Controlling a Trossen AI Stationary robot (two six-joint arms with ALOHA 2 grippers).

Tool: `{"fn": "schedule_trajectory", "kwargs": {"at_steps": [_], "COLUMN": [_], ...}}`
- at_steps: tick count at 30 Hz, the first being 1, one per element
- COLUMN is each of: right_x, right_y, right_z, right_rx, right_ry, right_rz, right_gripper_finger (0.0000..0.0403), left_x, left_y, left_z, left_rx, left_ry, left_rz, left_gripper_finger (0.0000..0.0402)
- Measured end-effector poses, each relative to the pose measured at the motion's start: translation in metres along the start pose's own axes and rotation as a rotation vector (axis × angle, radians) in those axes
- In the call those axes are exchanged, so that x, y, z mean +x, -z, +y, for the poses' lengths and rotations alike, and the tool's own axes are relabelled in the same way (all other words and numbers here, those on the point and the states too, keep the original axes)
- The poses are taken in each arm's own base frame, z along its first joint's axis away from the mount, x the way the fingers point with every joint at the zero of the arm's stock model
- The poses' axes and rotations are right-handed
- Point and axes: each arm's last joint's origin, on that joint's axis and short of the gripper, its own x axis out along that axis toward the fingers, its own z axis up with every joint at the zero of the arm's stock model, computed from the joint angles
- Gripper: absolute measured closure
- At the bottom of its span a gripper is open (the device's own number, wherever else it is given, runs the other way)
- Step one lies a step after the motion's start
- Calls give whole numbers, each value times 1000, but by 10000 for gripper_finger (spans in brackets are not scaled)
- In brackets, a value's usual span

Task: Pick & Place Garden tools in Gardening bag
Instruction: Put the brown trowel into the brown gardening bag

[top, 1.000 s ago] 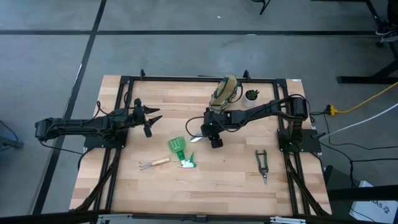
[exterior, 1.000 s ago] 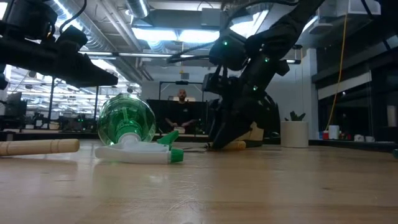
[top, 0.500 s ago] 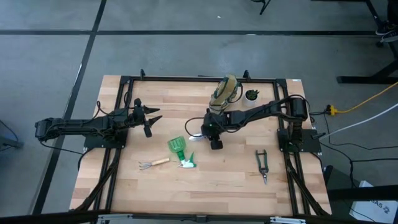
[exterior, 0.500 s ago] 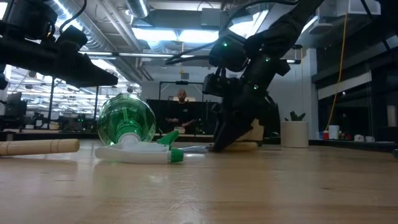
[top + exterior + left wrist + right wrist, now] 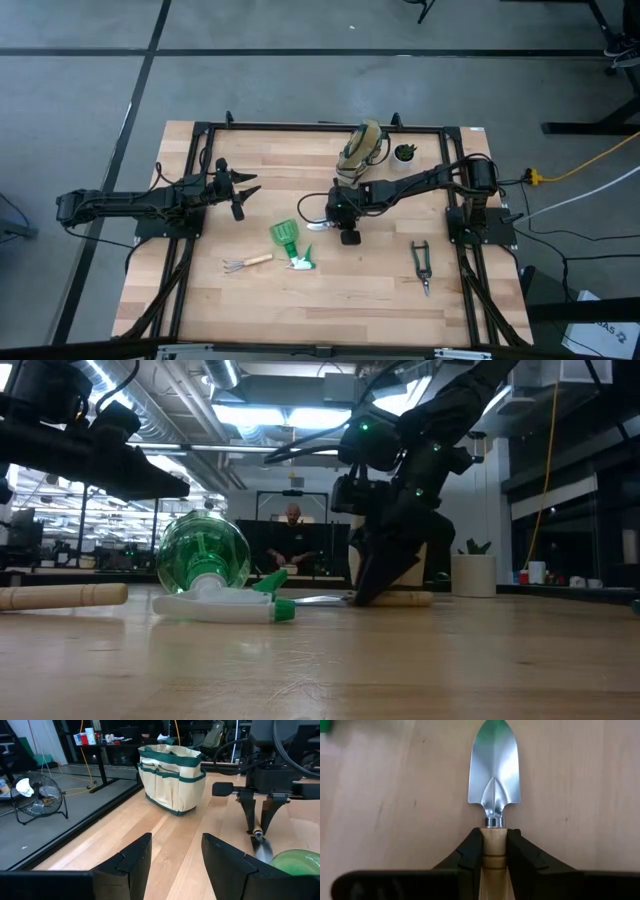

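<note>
R wrist cam is showing right hand [image 5: 494, 851] pinching trowel [image 5: 494, 775] handle w/ blade lying ahead on table [image 5: 395, 795]; left hand [image 5: 172, 857] is hanging open.

A small white pot with a green plant [image 5: 404, 155] stands near the far edge of the wooden table [image 5: 330, 300], toward its right corner; in the low view the same pot [image 5: 474, 573] shows at the table's far side. Beyond the table, a person [image 5: 291, 520] sits in the room behind it. A floor fan [image 5: 35, 796] stands on the grey floor off the table's edge. A yellow cable [image 5: 590, 165] runs across the floor to the table's right side.
</note>
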Motion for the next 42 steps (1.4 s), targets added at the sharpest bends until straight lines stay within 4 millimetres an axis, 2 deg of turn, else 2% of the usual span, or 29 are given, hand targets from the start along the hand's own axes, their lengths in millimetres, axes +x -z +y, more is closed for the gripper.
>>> {"fn": "schedule_trajectory", "kwargs": {"at_steps": [9, 15, 19, 24, 34, 42], "right_x": [0, -13, -35, -53, -94, -136], "right_y": [1, 0, -9, -14, -24, -30], "right_z": [1, 2, -5, -9, -4, 2], "right_rx": [82, 123, 135, 142, 111, 100], "right_ry": [-34, -42, -91, -124, -130, -153], "right_rz": [5, -15, -107, -171, -301, -447], "right_gripper_finger": [332, 332, 332, 332, 332, 332], "left_x": [0, 0, 0, 0, 0, 0], "left_y": [0, 0, 0, 0, 0, 0], "left_z": [0, 0, 0, 0, 0, 0], "left_rx": [0, 0, 0, 0, 0, 0], "left_ry": [0, 0, 0, 0, 0, 0], "left_rz": [0, 0, 0, 0, 0, 0], "left_gripper_finger": [233, 233, 233, 233, 233, 233]}}
